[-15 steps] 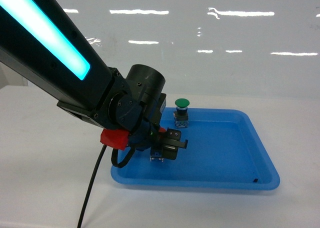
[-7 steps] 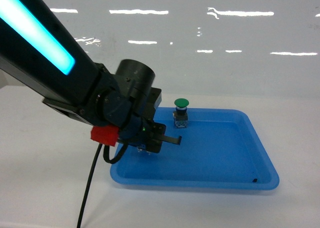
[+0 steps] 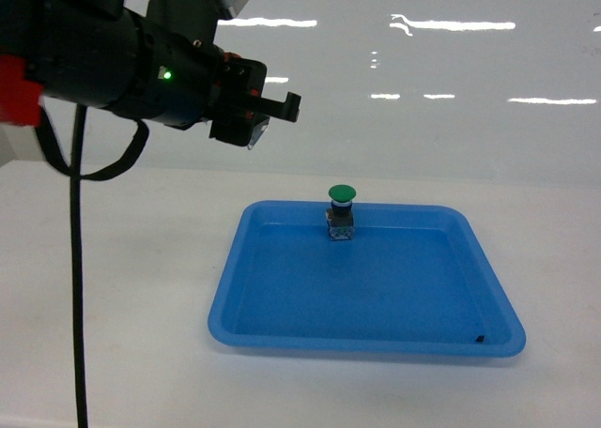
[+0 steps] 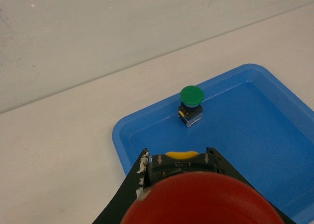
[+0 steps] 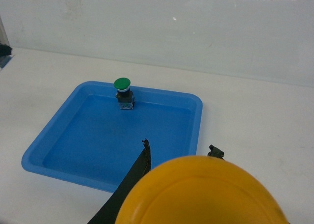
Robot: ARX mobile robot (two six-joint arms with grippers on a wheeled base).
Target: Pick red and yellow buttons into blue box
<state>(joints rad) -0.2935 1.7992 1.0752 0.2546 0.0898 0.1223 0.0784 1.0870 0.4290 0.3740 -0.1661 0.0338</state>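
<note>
Left gripper (image 3: 268, 114) clamps the red button (image 4: 196, 202), raised for transfer; right gripper (image 5: 179, 157) clamps the yellow button (image 5: 206, 192); green button (image 3: 341, 195) stays in the tray (image 3: 376, 339).

The left arm (image 3: 113, 57) is seen as a black, rounded housing. A small green light (image 3: 166, 73) is lit on it, a red block (image 3: 17, 90) is fixed at its side, and a black cable (image 3: 77, 259) is hung beneath. Black jaws are fitted.
</note>
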